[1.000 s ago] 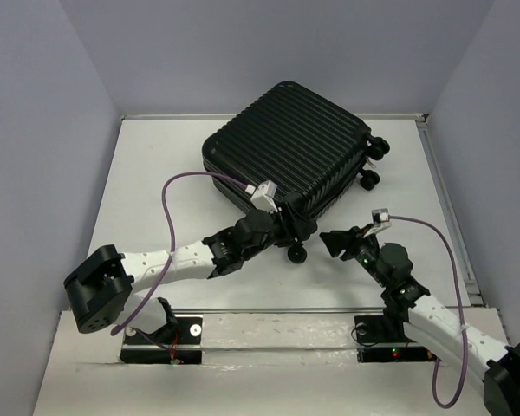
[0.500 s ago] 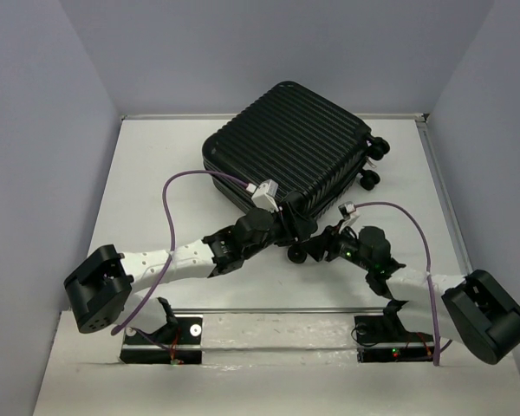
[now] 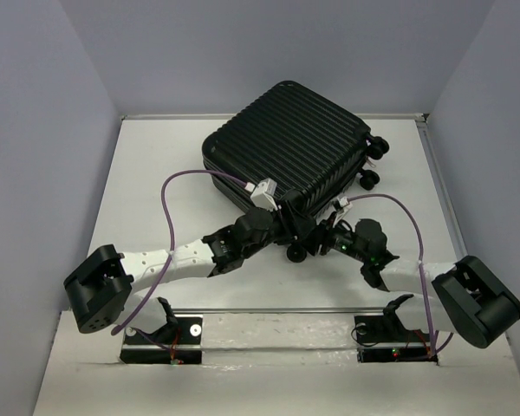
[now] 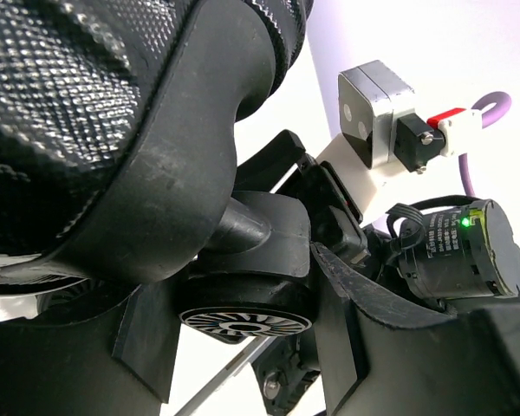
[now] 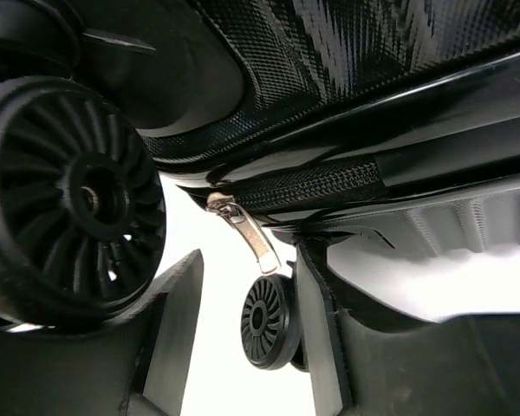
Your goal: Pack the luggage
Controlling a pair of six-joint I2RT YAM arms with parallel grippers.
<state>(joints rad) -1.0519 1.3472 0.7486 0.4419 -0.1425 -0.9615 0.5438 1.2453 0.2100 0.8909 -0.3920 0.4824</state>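
Note:
The luggage (image 3: pixel 286 147), a black ribbed hard-shell suitcase, lies flat and zipped shut at the back of the table. My left gripper (image 3: pixel 293 232) is at its near corner. In the left wrist view its jaws (image 4: pixel 243 347) press both sides of a caster wheel (image 4: pixel 243 316). My right gripper (image 3: pixel 322 238) sits just right of that corner, low under the shell edge. In the right wrist view it (image 5: pixel 243 338) stands open, with the silver zipper pull (image 5: pixel 247 238) hanging free just above the gap and touching neither finger. A large wheel (image 5: pixel 69 199) is at its left.
Two more caster wheels (image 3: pixel 374 160) stick out on the luggage's right side. Grey walls close the table on three sides. A metal rail (image 3: pixel 277 310) runs along the near edge by the arm bases. Bare white tabletop (image 3: pixel 156 173) lies left of the luggage.
My right arm has swung left and forward, bringing its gripper in under the luggage's near corner by the zipper. The left arm and the luggage have stayed put.

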